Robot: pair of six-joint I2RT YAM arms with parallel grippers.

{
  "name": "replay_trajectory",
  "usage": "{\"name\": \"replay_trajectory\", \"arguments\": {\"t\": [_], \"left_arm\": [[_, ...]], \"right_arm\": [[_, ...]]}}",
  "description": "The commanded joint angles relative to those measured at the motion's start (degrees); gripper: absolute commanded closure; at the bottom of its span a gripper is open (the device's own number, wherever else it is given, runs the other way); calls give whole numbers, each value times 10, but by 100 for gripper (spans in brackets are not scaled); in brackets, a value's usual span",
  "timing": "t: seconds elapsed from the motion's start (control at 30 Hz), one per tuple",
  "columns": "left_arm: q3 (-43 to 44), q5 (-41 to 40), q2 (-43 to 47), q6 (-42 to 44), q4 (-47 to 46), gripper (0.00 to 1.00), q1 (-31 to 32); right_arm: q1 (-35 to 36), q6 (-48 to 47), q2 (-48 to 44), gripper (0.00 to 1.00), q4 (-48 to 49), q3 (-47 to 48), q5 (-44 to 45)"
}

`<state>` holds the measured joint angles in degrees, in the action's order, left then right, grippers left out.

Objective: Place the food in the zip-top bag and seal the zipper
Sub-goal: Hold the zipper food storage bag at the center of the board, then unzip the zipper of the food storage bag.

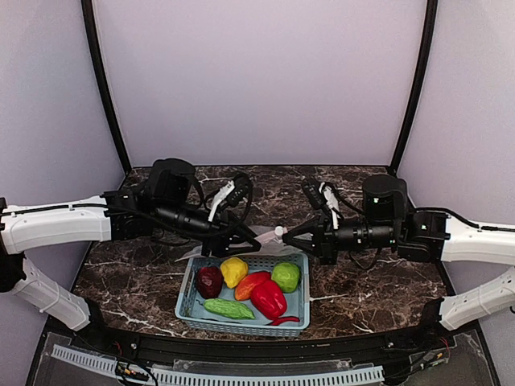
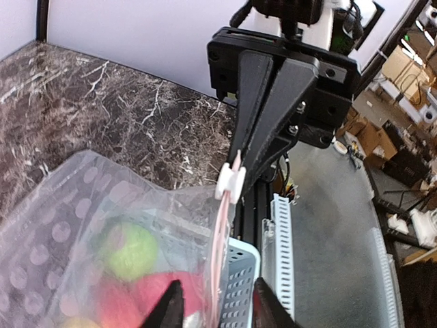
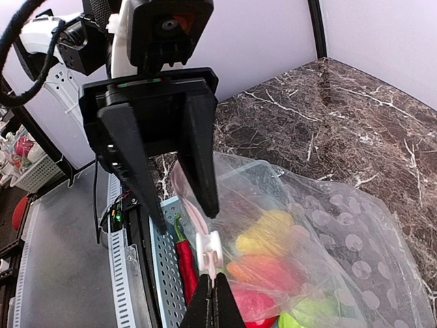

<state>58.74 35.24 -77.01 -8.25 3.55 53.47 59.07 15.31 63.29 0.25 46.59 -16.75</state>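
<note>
Nearest me, the basket (image 1: pixel 241 326) sat on the table (image 1: pixel 362 281) with the food (image 1: pixel 265 294) in it. The chilli (image 1: pixel 283 321) lay at 5 o'clock, the cucumber (image 1: pixel 228 308) at 7 and the red pepper (image 1: pixel 269 301) at 4. The orange piece (image 1: pixel 251 284) was in the middle, the dark red piece (image 1: pixel 209 281) at 9, the yellow piece (image 1: pixel 234 271) at 11 and the lime-green piece (image 1: pixel 286 277) at 2.

Over the basket's far rim, at 12, the bag (image 2: pixel 75 205) hung between my two grippers. Its dotted film lay between both wrist cameras and the food, so from there the pieces showed only as blurred colours, except the chilli, which the right wrist camera saw clearly outside the film.

My left gripper (image 2: pixel 217 309) stood narrowly open, a finger on either side of the zipper (image 2: pixel 220 246), not pinching it. My right gripper (image 3: pixel 213 304) faced it from 3 o'clock with its jaws pressed together on the zipper. The slider (image 3: pixel 208 249) sat just past the tips.

Beyond them the table ran to the back wall (image 1: pixel 257 80).
</note>
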Motion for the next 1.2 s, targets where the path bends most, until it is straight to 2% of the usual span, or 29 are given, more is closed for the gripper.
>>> {"name": "replay_trajectory", "arguments": {"t": [0.0,0.03,0.1,0.2,0.33,0.47,0.63,0.7,0.83,1.17], "left_arm": [[22,7,1,-1,7,55,0],[33,9,-2,-2,6,45,0],[55,13,-13,-1,5,37,0],[82,28,-40,0,-2,36,0],[122,57,-74,3,-3,54,0],[141,72,-95,9,7,61,0],[138,79,-103,8,12,59,0],[135,82,-104,7,11,62,0],[130,85,-105,4,9,77,0],[122,86,-108,3,14,78,0]], "right_arm": [[-5,-1,6,100,18,10,-9],[-5,-1,8,100,18,10,-10],[-5,-1,10,100,18,10,-14],[-5,0,15,100,17,12,-19],[-5,0,17,100,16,15,-21],[-5,0,15,100,13,15,-20],[-6,1,11,100,13,13,-11],[-6,0,12,100,13,14,-10],[-5,0,14,100,13,14,-6],[-8,1,9,100,13,12,4]]}}
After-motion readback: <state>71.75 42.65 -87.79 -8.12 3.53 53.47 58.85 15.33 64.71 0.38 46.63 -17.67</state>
